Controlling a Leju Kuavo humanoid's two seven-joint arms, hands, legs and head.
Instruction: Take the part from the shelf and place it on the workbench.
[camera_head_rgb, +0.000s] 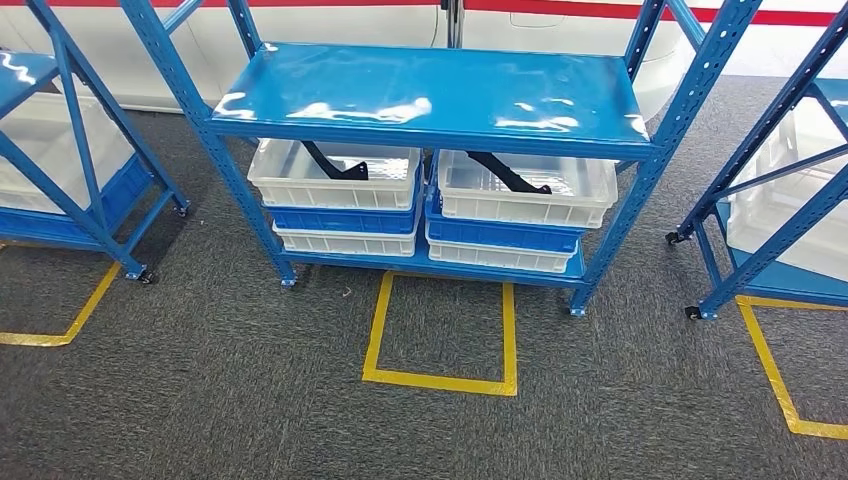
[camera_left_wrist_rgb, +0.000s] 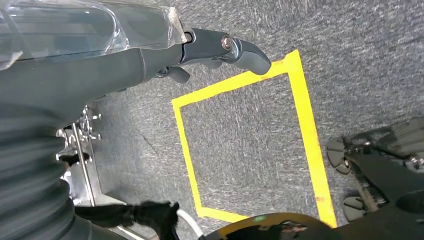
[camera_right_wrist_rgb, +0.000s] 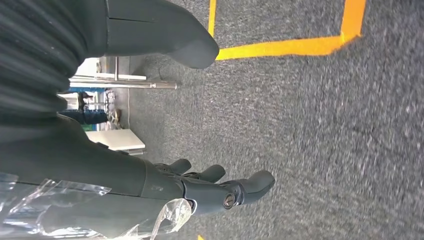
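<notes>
Hanging over carpet (camera_head_rgb: 250, 380), left hand (camera_left_wrist_rgb: 200, 55) and right hand (camera_right_wrist_rgb: 200, 187) hold nothing, fingers (camera_right_wrist_rgb: 250, 182) apart; shelf (camera_head_rgb: 420, 95) ahead.

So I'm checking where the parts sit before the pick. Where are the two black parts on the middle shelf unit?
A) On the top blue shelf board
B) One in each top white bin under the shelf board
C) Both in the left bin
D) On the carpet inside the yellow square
B: one black part lies in the left white bin, the other black part in the right white bin.
</notes>
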